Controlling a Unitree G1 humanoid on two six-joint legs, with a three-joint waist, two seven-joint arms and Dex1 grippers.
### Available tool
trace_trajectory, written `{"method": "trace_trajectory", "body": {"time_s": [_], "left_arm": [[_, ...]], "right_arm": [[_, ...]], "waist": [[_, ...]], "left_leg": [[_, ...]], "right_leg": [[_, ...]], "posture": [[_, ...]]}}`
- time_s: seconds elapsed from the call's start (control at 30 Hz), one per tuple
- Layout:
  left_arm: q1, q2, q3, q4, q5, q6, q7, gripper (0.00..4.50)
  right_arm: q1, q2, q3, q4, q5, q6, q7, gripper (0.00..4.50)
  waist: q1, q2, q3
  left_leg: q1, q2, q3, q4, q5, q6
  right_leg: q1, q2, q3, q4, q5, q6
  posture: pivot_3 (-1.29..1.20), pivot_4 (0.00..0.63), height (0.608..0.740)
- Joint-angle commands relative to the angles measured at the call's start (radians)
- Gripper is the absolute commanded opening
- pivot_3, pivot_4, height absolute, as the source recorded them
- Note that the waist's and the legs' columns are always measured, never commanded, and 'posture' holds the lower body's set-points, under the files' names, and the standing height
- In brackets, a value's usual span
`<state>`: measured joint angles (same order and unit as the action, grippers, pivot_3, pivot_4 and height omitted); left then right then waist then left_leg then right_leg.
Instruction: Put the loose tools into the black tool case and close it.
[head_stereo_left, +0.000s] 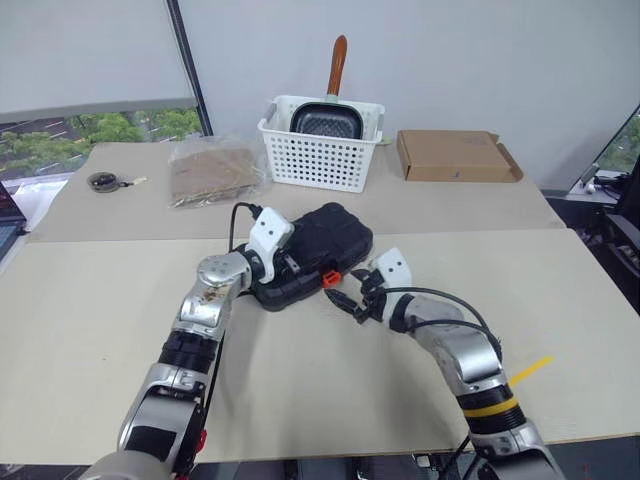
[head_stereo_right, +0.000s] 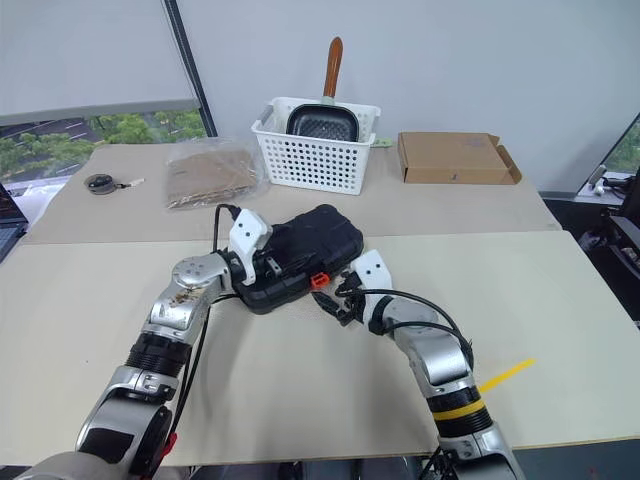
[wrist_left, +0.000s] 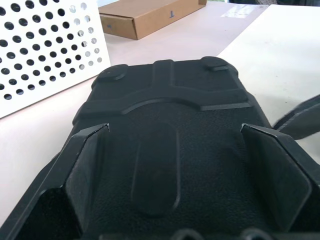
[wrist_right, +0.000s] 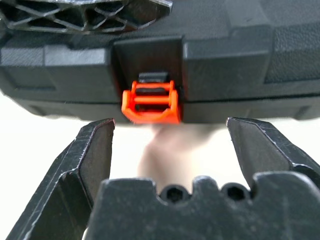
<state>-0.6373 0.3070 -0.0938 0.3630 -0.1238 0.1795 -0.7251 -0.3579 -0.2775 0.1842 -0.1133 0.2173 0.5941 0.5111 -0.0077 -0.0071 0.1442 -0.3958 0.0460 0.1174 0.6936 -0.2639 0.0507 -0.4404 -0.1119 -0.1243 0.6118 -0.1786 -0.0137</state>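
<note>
Closed black case (head_stereo_left: 315, 252) lies mid-counter (head_stereo_left: 100, 300) before white basket (head_stereo_left: 320, 150), left claw (head_stereo_left: 283, 262) spread wide over its lid, right claw (head_stereo_left: 350, 297) apart, facing orange latch (wrist_right: 151, 102)

Beige table (head_stereo_left: 300, 400), several things lying on it.
Held closed black tool case (head_stereo_left: 318, 250) just before the spread jaws; beyond it white basket (head_stereo_left: 320, 150), cardboard box (head_stereo_left: 455, 157), plastic bag (head_stereo_left: 213, 170), tape measure (head_stereo_left: 103, 182).
</note>
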Motion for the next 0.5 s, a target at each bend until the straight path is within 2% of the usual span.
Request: {"method": "trace_trajectory", "body": {"time_s": [0.03, 0.17, 0.5], "left_arm": [[0.025, 0.009, -0.007, 0.081, 0.021, 0.024, 0.008, 4.5], [0.023, 0.009, -0.005, 0.088, 0.023, 0.02, 0.006, 4.5], [0.038, 0.011, -0.005, 0.078, 0.026, 0.023, 0.007, 4.5]], "right_arm": [[-0.005, 0.002, -0.004, -0.038, 0.005, 0.014, -0.001, 3.01], [-0.022, 0.025, 0.011, -0.025, 0.0, 0.021, -0.01, 1.72], [-0.052, 0.061, 0.02, 0.005, -0.022, -0.016, -0.028, 1.72]], "waist": [[-0.001, 0.0, 0.0], [-0.001, 0.0, 0.0], [-0.002, 0.0, 0.0]], "left_leg": [[0.0, 0.0, 0.0, 0.0, 0.0, 0.0], [0.0, 0.0, -0.001, 0.0, 0.0, 0.0], [0.0, 0.0, 0.0, 0.0, 0.0, 0.0]], "right_leg": [[0.0, 0.0, 0.0, 0.0, 0.0, 0.0], [0.0, 0.0, 0.0, 0.0, 0.0, 0.0], [0.0, 0.0, 0.0, 0.0, 0.0, 0.0]], "posture": [[0.0, 0.15, 0.7], [0.0, 0.15, 0.7], [0.0, 0.15, 0.7]]}}
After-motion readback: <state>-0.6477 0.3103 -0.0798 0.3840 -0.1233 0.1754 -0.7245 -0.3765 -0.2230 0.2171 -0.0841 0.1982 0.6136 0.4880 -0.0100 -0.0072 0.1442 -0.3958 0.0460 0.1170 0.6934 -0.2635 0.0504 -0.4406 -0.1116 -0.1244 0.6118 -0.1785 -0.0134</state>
